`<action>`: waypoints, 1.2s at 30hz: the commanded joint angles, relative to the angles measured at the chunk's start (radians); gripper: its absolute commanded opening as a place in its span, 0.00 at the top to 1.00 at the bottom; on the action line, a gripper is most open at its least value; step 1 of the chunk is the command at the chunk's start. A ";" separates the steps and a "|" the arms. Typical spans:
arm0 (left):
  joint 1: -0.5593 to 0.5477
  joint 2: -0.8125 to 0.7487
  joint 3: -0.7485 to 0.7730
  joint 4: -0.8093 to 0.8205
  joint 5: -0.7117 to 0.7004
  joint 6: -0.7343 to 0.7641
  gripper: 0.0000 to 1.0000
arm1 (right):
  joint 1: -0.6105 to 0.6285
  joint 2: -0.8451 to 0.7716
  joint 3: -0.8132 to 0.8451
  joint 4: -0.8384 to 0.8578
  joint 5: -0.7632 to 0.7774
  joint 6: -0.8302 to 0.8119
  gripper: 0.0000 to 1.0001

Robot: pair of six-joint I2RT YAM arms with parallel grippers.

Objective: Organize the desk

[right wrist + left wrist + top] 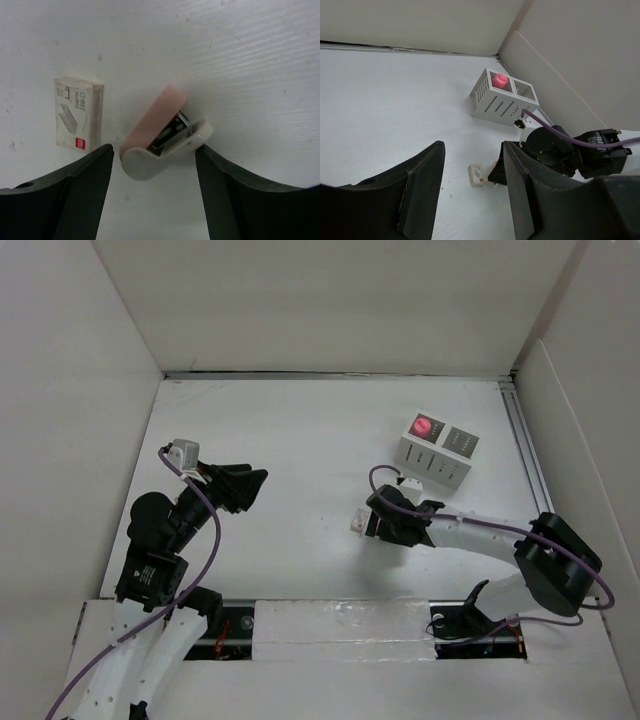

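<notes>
Your right gripper [152, 152], jaws apart, straddles the stapler [162, 137] on the desk [300, 430], staple box [79, 114] at nine o'clock. Turn to match its slant before closing; left gripper [472, 150] hovers, jaws parted

The desk [300, 430] offered open passage across its middle and toward 12 o'clock. From the right gripper [374, 523], a slotted white box [438, 455] blocked 1 o'clock. A stapler [160, 142] filled the gap between its spread fingers, with a staple box [79, 120] at the stapler's 9 o'clock.

Matte white desk [300, 440]; smooth plastic stapler [162, 137]; printed cardboard staple box [78, 120].
</notes>
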 commanded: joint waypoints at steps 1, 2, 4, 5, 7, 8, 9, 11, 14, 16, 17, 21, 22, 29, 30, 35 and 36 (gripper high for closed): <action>0.007 -0.008 0.013 0.037 0.006 0.006 0.54 | -0.022 0.050 0.032 0.051 0.037 0.025 0.29; 0.007 -0.010 0.012 0.037 0.009 0.006 0.54 | -0.034 0.064 0.032 0.057 0.040 0.028 0.30; 0.007 -0.007 0.013 0.038 0.012 0.006 0.54 | -0.043 0.088 0.034 0.080 0.046 0.034 0.37; 0.007 -0.008 0.012 0.038 0.014 0.005 0.54 | -0.043 0.094 0.035 0.090 0.046 0.036 0.39; 0.007 -0.005 0.012 0.038 0.014 0.006 0.54 | -0.043 0.113 0.048 0.096 0.063 0.043 0.50; 0.007 -0.010 0.012 0.038 0.014 0.005 0.54 | -0.043 0.117 0.054 0.094 0.069 0.040 0.54; 0.007 -0.008 0.012 0.038 0.012 0.008 0.54 | -0.043 0.125 0.058 0.078 0.077 0.043 0.59; 0.007 -0.010 0.012 0.035 0.009 0.008 0.54 | -0.043 0.113 0.080 0.045 0.122 0.051 0.70; 0.007 -0.010 0.012 0.037 0.012 0.006 0.54 | -0.034 0.021 0.107 -0.011 0.178 0.042 0.71; 0.007 -0.008 0.012 0.038 0.014 0.006 0.54 | -0.075 -0.043 0.135 -0.067 0.224 0.016 0.71; 0.007 -0.010 0.010 0.038 0.014 0.006 0.54 | -0.101 -0.117 0.162 -0.077 0.233 -0.004 0.71; 0.007 -0.005 0.007 0.043 0.017 0.003 0.54 | -0.322 -0.275 0.247 -0.053 0.186 -0.130 0.70; 0.007 -0.005 0.007 0.043 0.020 0.003 0.54 | -0.377 -0.289 0.258 -0.033 0.161 -0.172 0.69; 0.007 -0.008 0.007 0.041 0.017 0.005 0.54 | -0.742 -0.096 0.443 0.044 -0.028 -0.246 0.69; 0.007 -0.008 0.009 0.041 0.017 0.005 0.54 | -0.773 -0.065 0.466 0.039 -0.029 -0.248 0.68; 0.007 -0.010 0.009 0.038 0.017 0.008 0.54 | -0.798 0.065 0.583 0.036 -0.023 -0.299 0.61; 0.007 -0.010 0.009 0.038 0.017 0.008 0.54 | -0.798 0.065 0.583 0.031 -0.023 -0.299 0.61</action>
